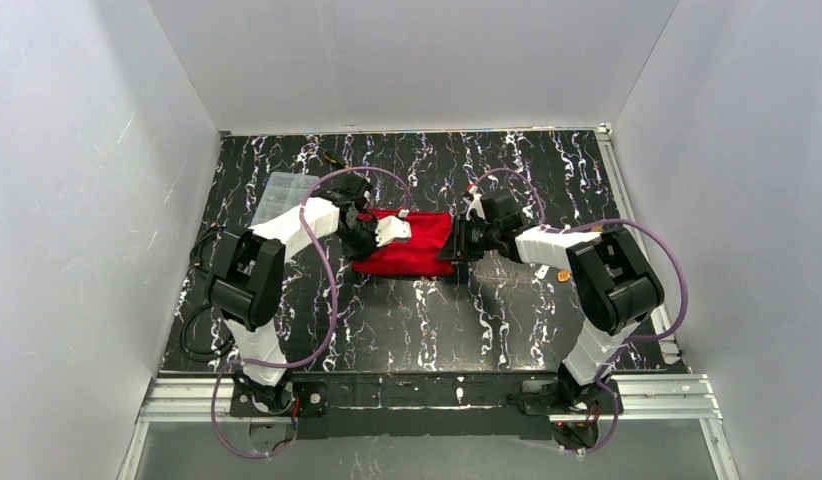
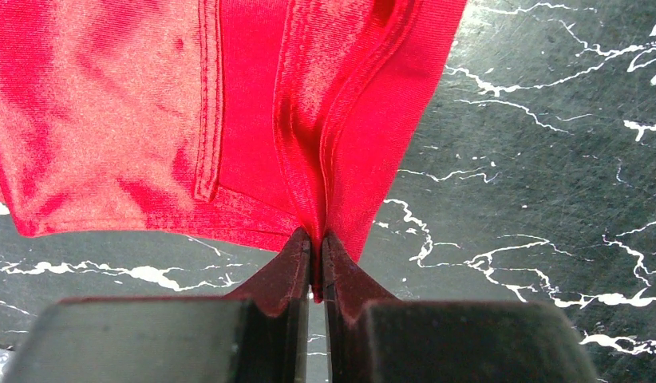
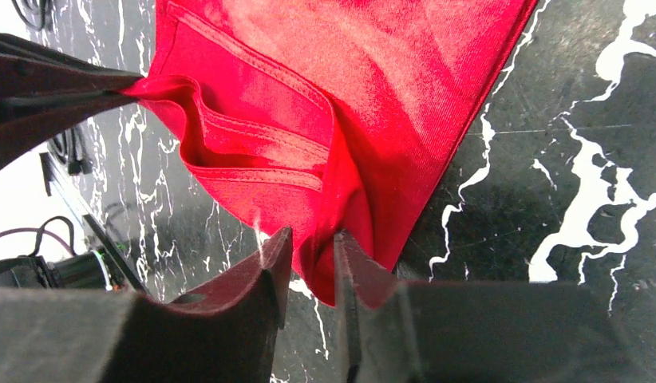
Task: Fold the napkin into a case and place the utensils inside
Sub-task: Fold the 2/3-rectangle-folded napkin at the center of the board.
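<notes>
Left arm [image 1: 287,228] and right arm [image 1: 547,245] alike — white shells, black joints, looping purple cables [image 1: 333,290].

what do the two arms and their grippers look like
The left arm and right arm match: white tube-like links between chunky black joint housings, each with a purple cable looping loosely alongside. The left gripper and right gripper each have two dark wedge-shaped fingers tapering to narrow tips from a black block.
</notes>
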Controlling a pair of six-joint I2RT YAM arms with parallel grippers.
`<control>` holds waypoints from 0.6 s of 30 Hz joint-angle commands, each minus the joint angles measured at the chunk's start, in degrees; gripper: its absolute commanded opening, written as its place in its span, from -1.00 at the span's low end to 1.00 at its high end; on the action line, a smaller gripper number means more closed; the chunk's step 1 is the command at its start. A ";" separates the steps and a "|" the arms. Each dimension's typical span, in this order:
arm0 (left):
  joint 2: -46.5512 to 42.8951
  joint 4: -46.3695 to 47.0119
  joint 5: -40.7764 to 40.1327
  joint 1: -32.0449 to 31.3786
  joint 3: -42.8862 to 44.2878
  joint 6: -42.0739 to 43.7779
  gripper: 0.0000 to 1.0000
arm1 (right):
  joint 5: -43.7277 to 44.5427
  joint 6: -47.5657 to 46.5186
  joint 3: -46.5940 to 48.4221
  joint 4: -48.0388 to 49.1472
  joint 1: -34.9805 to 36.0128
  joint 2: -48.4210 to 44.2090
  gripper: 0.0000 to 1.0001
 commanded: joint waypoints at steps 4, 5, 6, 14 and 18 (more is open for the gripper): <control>-0.09 0.16 -0.39 0.97 2.07 -1.03 -1.00 | 2.15 0.10 0.48 1.08 0.59 -0.05 -0.71; -0.02 0.40 -0.65 1.04 2.33 -1.32 -1.00 | 2.74 0.10 0.49 0.78 0.54 -0.33 -0.83; 0.04 0.55 -0.83 1.07 2.58 -1.53 -1.00 | 3.25 0.06 0.42 0.74 0.47 -0.90 -0.90; 0.09 -0.68 0.09 2.01 5.83 -2.93 -1.00 | 2.53 1.44 -1.81 2.95 -1.96 -3.75 -0.97; 0.66 -0.59 0.11 2.16 6.74 -3.04 -1.00 | 1.91 1.84 -2.85 4.02 -2.76 -4.09 -0.97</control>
